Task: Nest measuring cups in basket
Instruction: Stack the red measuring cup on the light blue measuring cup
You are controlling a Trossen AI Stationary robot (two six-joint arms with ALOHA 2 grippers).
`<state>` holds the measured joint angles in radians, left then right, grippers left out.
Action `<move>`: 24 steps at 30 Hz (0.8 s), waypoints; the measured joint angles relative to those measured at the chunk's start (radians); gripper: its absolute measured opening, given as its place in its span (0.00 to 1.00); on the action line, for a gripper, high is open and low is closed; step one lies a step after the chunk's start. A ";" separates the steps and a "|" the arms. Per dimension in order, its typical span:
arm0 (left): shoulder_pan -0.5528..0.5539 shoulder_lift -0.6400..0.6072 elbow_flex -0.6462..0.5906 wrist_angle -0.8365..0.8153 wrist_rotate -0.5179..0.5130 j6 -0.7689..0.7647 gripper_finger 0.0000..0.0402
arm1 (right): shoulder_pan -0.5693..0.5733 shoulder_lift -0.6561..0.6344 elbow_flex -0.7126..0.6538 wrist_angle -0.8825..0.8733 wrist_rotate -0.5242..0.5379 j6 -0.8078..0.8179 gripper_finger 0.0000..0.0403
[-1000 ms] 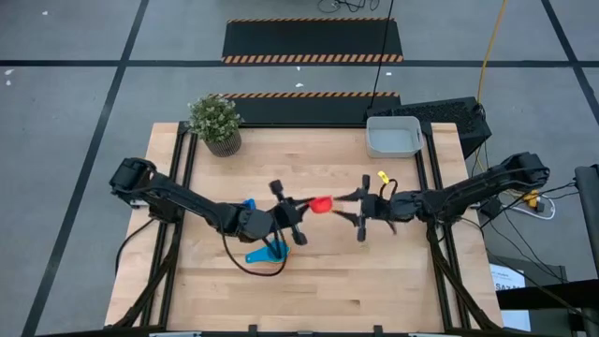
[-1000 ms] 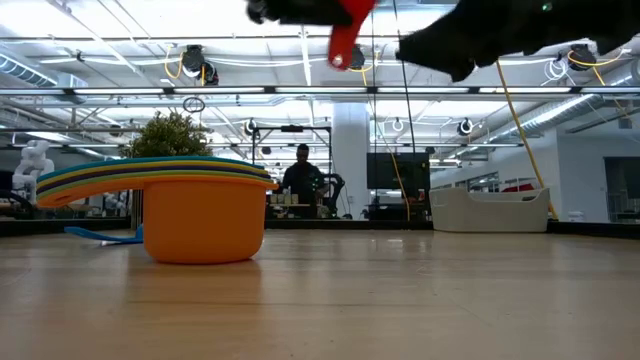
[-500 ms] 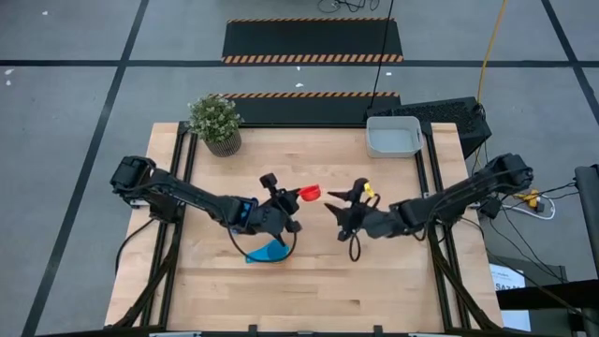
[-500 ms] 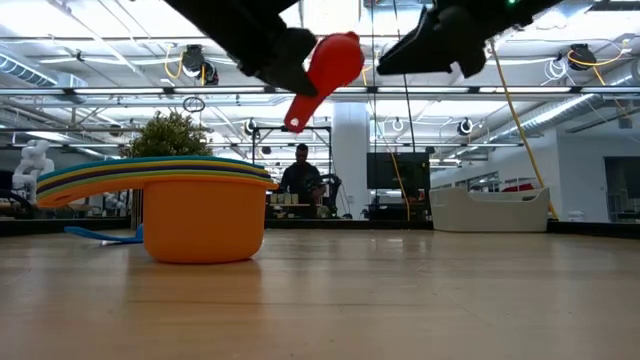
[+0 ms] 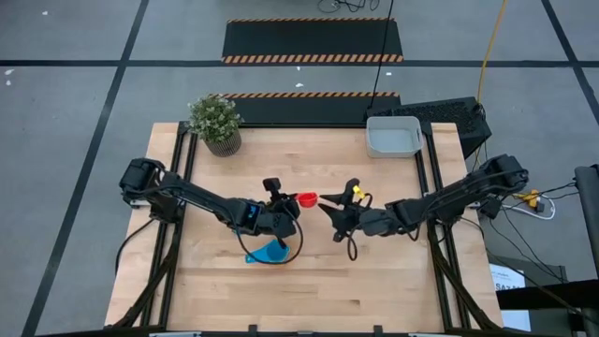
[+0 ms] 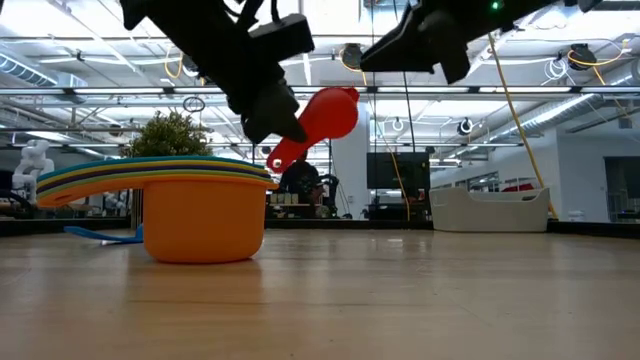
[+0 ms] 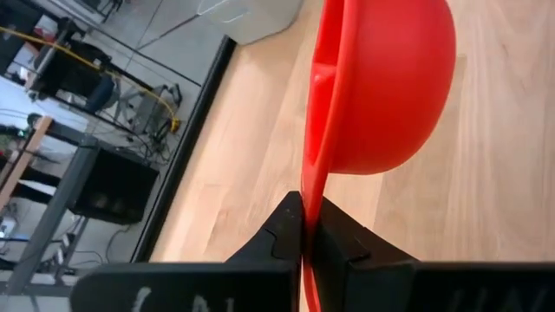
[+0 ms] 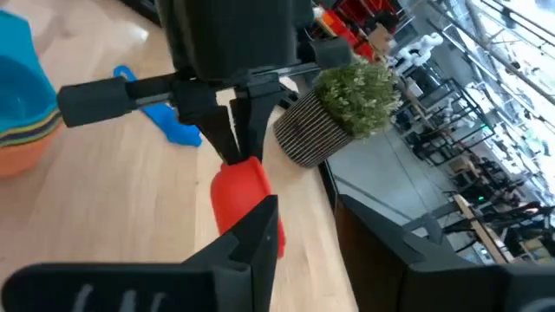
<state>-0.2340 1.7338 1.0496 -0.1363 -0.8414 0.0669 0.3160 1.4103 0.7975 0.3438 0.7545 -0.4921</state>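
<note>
At the high view's center-left, the left gripper (image 5: 281,203) is clamped on the red cup's (image 5: 306,199) handle, above the tabletop (image 5: 393,281). Just right, the right gripper (image 5: 329,212) faces the cup, its opening unclear. The basket (image 5: 393,137) sits upper right.

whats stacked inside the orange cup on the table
The orange cup holds nested cups: thin yellow, green and blue rims show above its edge, and a light blue cup is on top in the high view. Their bowls are hidden inside, so the count is unclear.
</note>
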 joint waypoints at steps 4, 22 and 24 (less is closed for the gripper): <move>0.003 0.008 0.000 0.008 0.000 0.006 0.02 | -0.008 0.051 -0.001 0.036 0.004 -0.032 0.26; 0.006 0.009 0.000 0.003 -0.001 0.006 0.02 | -0.049 0.109 -0.001 0.070 0.003 -0.041 0.28; 0.006 0.009 0.000 0.003 -0.004 0.006 0.02 | -0.052 0.109 -0.001 0.065 0.002 -0.031 0.26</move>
<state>-0.2276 1.7432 1.0496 -0.1329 -0.8455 0.0729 0.2638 1.5196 0.7967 0.4092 0.7567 -0.5235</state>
